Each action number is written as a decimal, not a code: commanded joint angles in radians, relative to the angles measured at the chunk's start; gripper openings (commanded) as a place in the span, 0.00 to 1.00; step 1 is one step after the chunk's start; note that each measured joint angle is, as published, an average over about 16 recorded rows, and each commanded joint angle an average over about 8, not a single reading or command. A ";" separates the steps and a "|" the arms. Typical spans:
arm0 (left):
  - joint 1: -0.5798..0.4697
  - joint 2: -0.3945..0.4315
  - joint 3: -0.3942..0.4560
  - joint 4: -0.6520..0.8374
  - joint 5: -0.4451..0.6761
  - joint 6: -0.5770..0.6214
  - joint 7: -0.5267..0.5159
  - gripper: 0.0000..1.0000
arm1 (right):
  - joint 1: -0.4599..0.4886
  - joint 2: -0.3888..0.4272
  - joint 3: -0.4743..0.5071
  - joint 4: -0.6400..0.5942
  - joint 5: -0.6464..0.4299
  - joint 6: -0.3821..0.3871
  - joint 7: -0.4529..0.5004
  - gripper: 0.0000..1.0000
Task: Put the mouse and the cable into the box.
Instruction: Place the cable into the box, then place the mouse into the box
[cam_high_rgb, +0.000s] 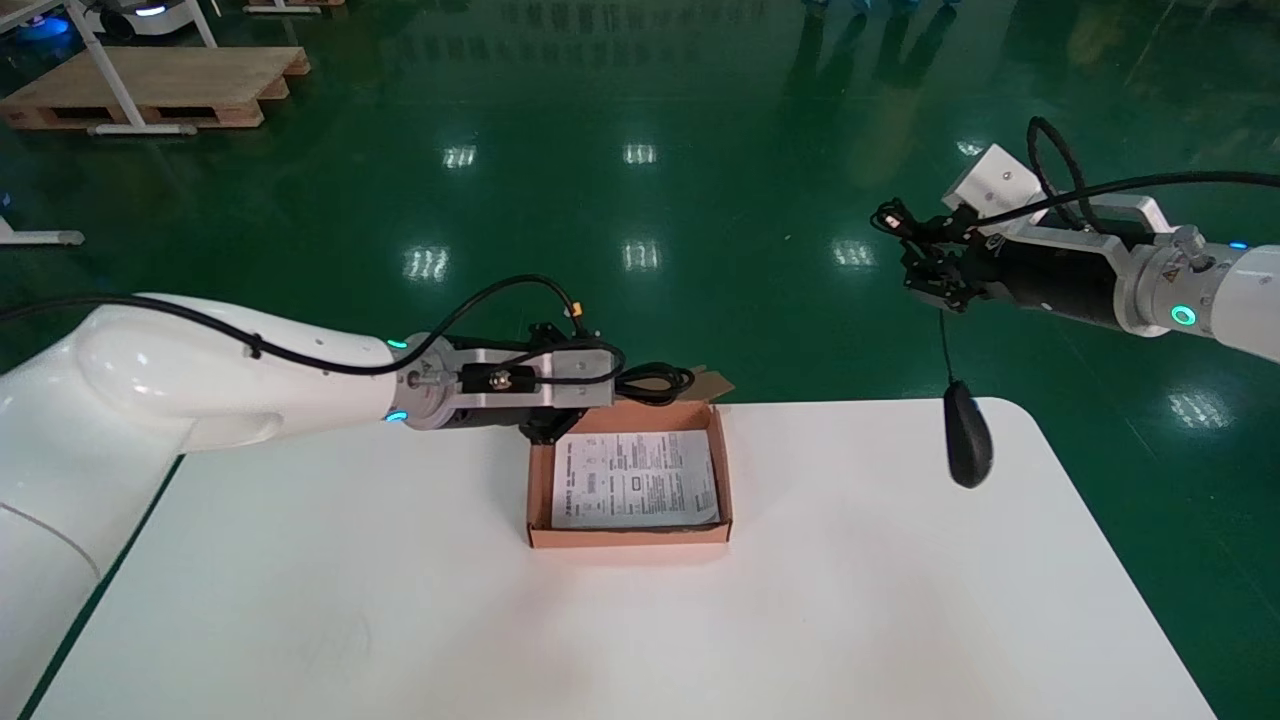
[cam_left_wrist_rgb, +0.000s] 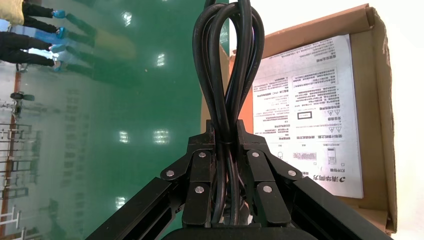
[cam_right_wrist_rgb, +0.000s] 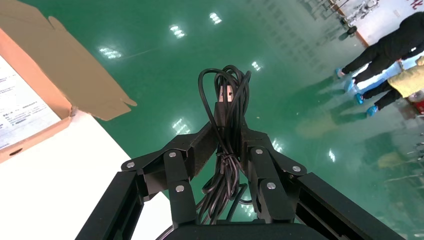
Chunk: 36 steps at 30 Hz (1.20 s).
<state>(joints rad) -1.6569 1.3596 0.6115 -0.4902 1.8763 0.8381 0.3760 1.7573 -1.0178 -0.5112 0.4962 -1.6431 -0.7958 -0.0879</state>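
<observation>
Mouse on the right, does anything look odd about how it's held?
Yes. The mouse hangs free on its thin cord, over the table right of the box; the right gripper is shut on the bundled cord, not the body. The left gripper holds the coiled cable at the box's far edge, nothing odd.

Brown cardboard box (cam_high_rgb: 630, 535) is lying open-topped; left gripper (cam_left_wrist_rgb: 227, 135) is crowding its far edge, black mouse (cam_high_rgb: 968, 434) dangling well right.

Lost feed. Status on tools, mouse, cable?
Left tool shut on cable, over box far rim. Right tool shut on mouse cord; mouse dangling. Box open, leaflet inside.
</observation>
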 joint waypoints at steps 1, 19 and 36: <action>-0.004 -0.007 -0.001 -0.001 0.005 0.012 -0.004 0.00 | -0.002 0.000 -0.001 0.000 0.000 0.000 0.001 0.00; 0.171 0.014 0.407 -0.156 -0.060 -0.434 0.119 0.00 | -0.002 0.000 0.000 0.000 0.000 0.000 0.001 0.00; 0.157 0.016 0.525 -0.110 -0.123 -0.479 0.093 1.00 | -0.002 0.000 0.000 0.000 0.000 0.000 0.001 0.00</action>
<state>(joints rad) -1.4999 1.3752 1.1365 -0.6007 1.7541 0.3595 0.4689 1.7551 -1.0177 -0.5115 0.4958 -1.6428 -0.7959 -0.0874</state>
